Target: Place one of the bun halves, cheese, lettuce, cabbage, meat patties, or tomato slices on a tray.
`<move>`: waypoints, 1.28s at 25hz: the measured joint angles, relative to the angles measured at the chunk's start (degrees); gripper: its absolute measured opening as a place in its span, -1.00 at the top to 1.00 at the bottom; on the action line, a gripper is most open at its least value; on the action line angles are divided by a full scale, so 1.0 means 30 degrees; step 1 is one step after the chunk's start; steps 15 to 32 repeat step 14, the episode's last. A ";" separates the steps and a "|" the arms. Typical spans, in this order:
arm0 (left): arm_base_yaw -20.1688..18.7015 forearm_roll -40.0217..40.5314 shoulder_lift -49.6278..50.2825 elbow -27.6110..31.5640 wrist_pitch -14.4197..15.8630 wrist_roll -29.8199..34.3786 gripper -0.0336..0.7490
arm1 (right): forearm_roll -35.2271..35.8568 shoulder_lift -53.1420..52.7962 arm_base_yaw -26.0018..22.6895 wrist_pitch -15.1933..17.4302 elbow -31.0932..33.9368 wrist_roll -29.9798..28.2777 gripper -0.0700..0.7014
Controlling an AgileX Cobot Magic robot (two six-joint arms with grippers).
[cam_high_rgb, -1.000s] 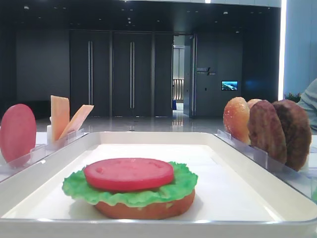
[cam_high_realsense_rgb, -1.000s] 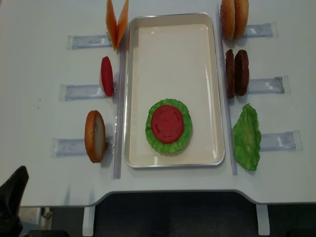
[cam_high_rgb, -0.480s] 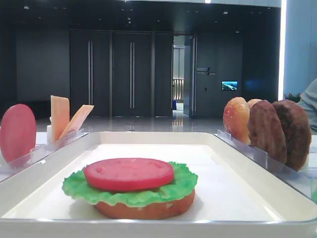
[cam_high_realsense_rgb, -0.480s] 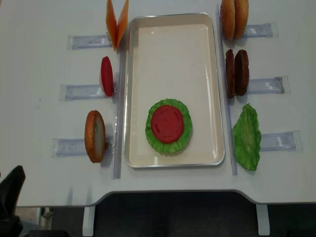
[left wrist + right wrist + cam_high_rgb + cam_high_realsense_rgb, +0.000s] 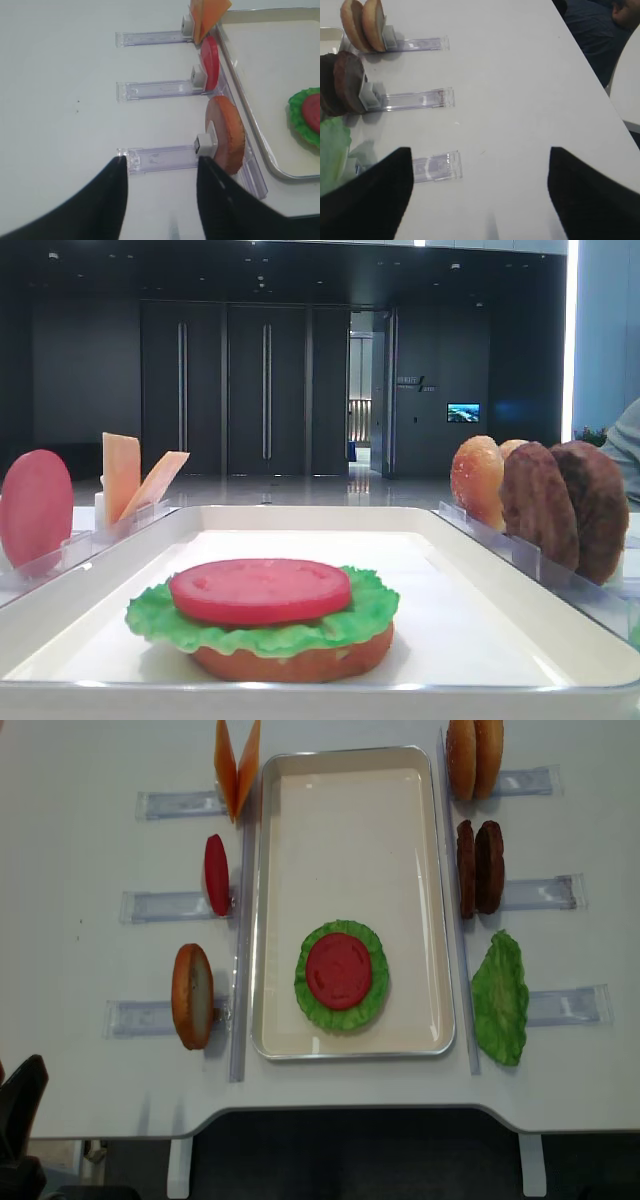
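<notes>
So the tray (image 5: 350, 780) has a bun base (image 5: 300, 665), lettuce (image 5: 312, 995) and tomato slice (image 5: 339, 970) stacked on it. Left gripper (image 5: 162, 200) hangs partly open and empty over the worktop (image 5: 80, 850) beside the domed bun (image 5: 227, 132); right gripper (image 5: 480, 195) is spread wide, also empty, near the spare lettuce (image 5: 500, 1000).

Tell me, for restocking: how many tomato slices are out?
2. One tomato slice lies on the lettuce in the tray; the other stands in a holder left of the tray.
</notes>
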 joint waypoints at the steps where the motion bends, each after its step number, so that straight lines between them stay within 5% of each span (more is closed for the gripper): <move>1: 0.0000 0.0000 0.0000 0.0000 0.0000 0.0000 0.03 | 0.0000 0.0000 0.0000 0.0000 0.0000 0.0000 -0.57; 32: 0.0000 0.0000 0.0000 0.0000 0.0000 0.0000 0.03 | 0.0000 0.0000 0.0000 0.0000 0.0000 0.0000 -0.57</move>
